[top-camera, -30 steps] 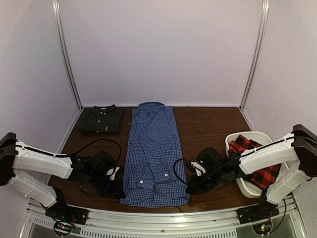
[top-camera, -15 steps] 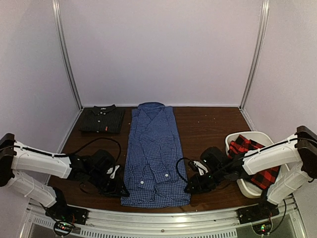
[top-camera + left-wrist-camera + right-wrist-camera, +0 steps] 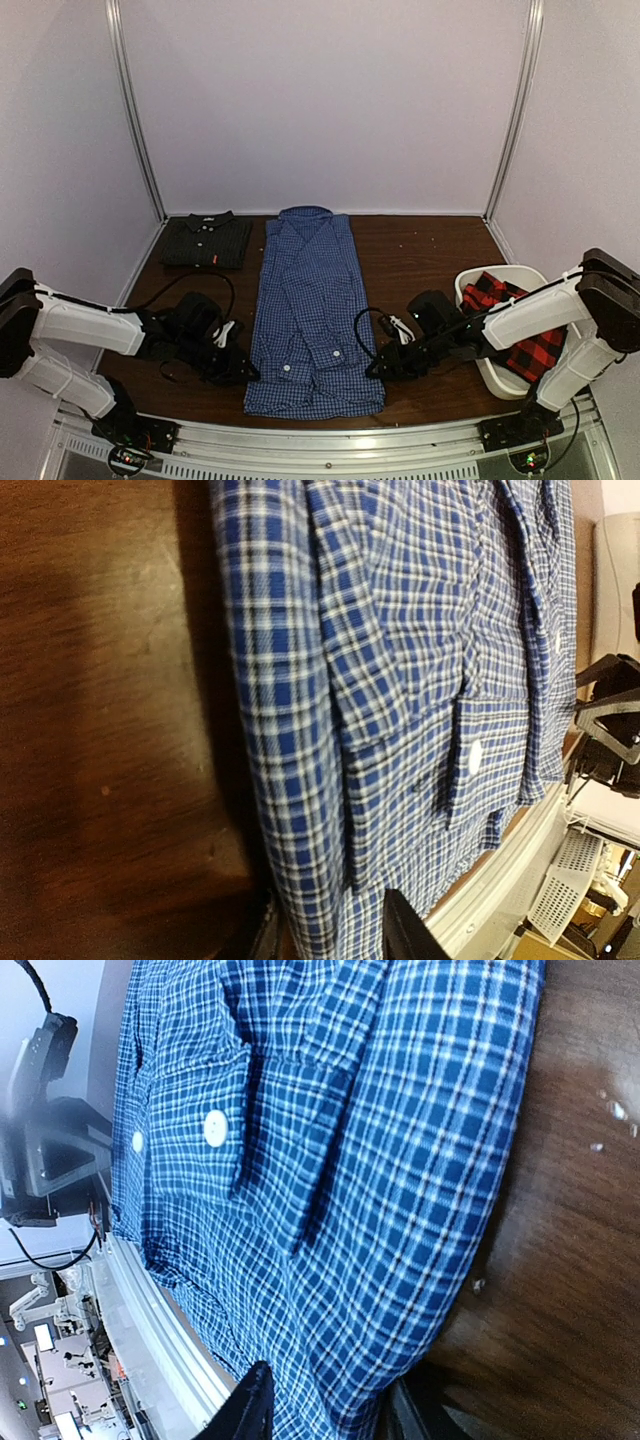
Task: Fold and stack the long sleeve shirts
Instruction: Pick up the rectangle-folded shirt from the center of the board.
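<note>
A: Grippers?
B: Left gripper (image 3: 243,372) sits at the blue gingham shirt's (image 3: 310,300) near-left edge, right gripper (image 3: 372,368) at its near-right edge. Both are spread, jaws straddling the hem, not clamped.
A: The shirt itself?
B: Flat on the table (image 3: 420,250), sleeves folded in, collar at the far end. Looks soft, light and limp, so it'll likely sag between holds and the layers may slide. Best pinch all layers at both near corners.
A: Others?
B: Red-and-black plaid shirt (image 3: 535,355) is bunched in the white tub (image 3: 480,272), right of the blue one. Charcoal shirt (image 3: 205,240) lies folded off its far-left corner.
</note>
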Available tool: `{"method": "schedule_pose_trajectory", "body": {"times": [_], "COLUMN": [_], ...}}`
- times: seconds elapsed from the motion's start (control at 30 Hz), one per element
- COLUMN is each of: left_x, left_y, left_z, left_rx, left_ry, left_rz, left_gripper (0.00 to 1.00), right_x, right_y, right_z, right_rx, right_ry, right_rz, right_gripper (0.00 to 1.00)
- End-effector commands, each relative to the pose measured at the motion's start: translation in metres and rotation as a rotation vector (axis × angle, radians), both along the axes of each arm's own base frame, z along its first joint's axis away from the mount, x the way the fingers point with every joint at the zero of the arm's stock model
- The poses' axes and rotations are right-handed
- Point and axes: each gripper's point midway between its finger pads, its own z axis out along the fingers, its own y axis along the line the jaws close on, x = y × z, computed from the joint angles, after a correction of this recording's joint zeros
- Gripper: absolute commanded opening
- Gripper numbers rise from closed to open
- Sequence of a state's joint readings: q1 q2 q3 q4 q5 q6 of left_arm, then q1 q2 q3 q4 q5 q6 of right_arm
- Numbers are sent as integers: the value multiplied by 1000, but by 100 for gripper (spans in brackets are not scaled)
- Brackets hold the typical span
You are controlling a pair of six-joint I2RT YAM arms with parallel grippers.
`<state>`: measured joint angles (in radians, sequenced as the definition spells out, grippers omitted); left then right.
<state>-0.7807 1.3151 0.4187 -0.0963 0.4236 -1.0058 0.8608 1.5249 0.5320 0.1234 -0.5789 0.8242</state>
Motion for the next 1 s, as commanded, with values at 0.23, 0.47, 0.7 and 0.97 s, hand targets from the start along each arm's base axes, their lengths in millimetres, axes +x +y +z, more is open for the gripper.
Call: {"method": "schedule_pose_trajectory", "body": {"times": [0.23, 0.47, 0.7, 0.97], "left_x": [0, -1, 0, 4], "left_y": [-8, -12, -18, -23], "left_z": [-13, -13, -3, 8], "left_rx": [-43, -53, -96, -129], "left_ry": [14, 27, 15, -9], "left_rz": [-47, -61, -69, -73], "left_gripper": [28, 9, 0, 0], "right_x": [3, 6, 10, 14], "right_y": [-8, -3, -1, 5], "right_z": [-17, -14, -4, 6], "right_rx": [3, 32, 49, 75], "right_ry": [41, 38, 15, -7], "right_rz": [-39, -50, -54, -46], "right_gripper": [38, 31, 8, 5]}}
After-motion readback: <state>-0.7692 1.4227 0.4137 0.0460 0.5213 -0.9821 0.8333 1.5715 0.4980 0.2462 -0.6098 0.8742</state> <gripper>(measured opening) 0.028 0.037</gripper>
